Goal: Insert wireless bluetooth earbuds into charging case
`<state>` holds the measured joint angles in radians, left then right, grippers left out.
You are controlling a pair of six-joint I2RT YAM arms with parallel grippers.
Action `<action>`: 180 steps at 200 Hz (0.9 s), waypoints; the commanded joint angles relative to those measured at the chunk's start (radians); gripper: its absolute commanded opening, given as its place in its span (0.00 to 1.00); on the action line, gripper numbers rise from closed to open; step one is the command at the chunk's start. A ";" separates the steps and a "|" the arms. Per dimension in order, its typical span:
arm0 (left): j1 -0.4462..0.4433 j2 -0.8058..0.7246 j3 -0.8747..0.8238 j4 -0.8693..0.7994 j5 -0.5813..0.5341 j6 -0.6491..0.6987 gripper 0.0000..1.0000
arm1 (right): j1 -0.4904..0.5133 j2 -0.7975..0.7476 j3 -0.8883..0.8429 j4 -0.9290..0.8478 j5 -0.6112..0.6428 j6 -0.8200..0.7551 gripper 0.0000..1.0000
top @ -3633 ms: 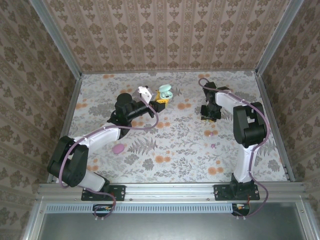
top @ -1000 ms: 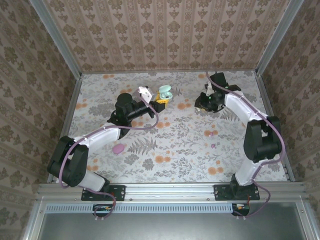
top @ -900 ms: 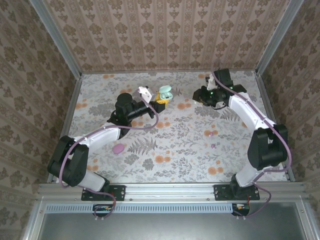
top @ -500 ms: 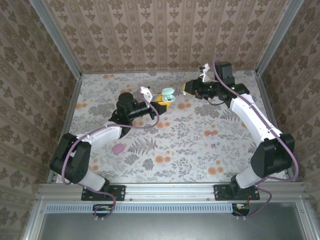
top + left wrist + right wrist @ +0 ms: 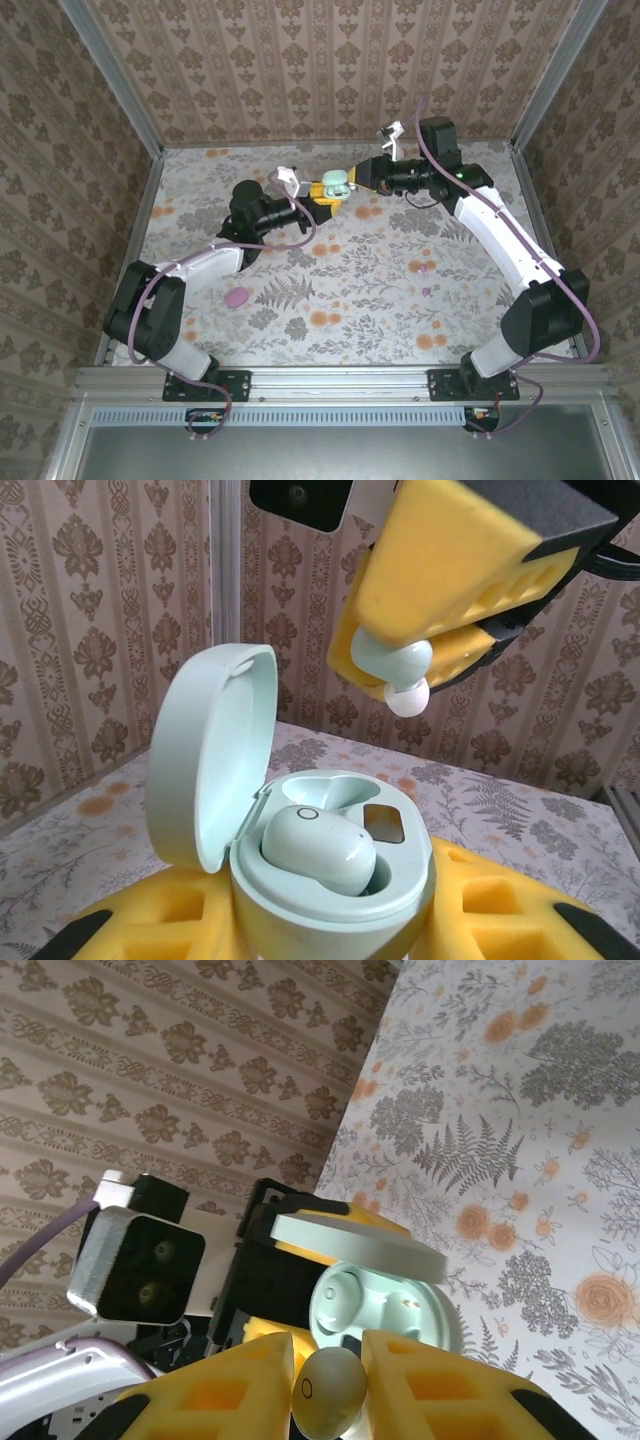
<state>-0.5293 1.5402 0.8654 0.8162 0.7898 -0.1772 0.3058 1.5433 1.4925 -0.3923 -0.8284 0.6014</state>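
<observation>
Earbud bearing a small ring mark sits pinched in right gripper.

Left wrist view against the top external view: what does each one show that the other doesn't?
Left wrist: one seated earbud in the charging case, the neighbouring well empty, and the held earbud above it, apart. Top external: both arms and a pink object on the table. Both: the open case and the right end effector close to it.
</observation>
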 commanded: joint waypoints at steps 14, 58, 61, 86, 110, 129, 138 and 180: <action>0.006 0.003 0.038 0.047 0.036 -0.030 0.26 | 0.021 -0.013 0.062 -0.031 -0.023 -0.069 0.27; 0.006 0.000 0.037 0.054 0.037 -0.037 0.25 | 0.036 0.008 0.090 -0.099 0.030 -0.122 0.27; 0.006 0.000 0.037 0.054 0.038 -0.037 0.25 | 0.037 0.009 0.093 -0.102 0.036 -0.125 0.27; 0.006 -0.002 0.037 0.055 0.036 -0.039 0.26 | 0.042 0.016 0.102 -0.128 0.061 -0.146 0.27; 0.006 0.000 0.039 0.056 0.037 -0.040 0.26 | 0.044 0.022 0.102 -0.131 0.070 -0.153 0.27; 0.007 0.002 0.039 0.054 0.036 -0.036 0.25 | 0.045 0.030 0.103 -0.138 0.089 -0.156 0.27; 0.007 0.001 0.035 0.048 0.016 -0.032 0.26 | 0.044 0.030 0.103 -0.169 0.121 -0.167 0.27; 0.011 -0.018 0.032 -0.107 -0.122 0.048 0.25 | 0.013 0.005 0.024 -0.283 0.393 -0.159 0.27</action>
<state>-0.5274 1.5402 0.8734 0.7883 0.7494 -0.1852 0.3370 1.5661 1.5570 -0.5835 -0.6228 0.4473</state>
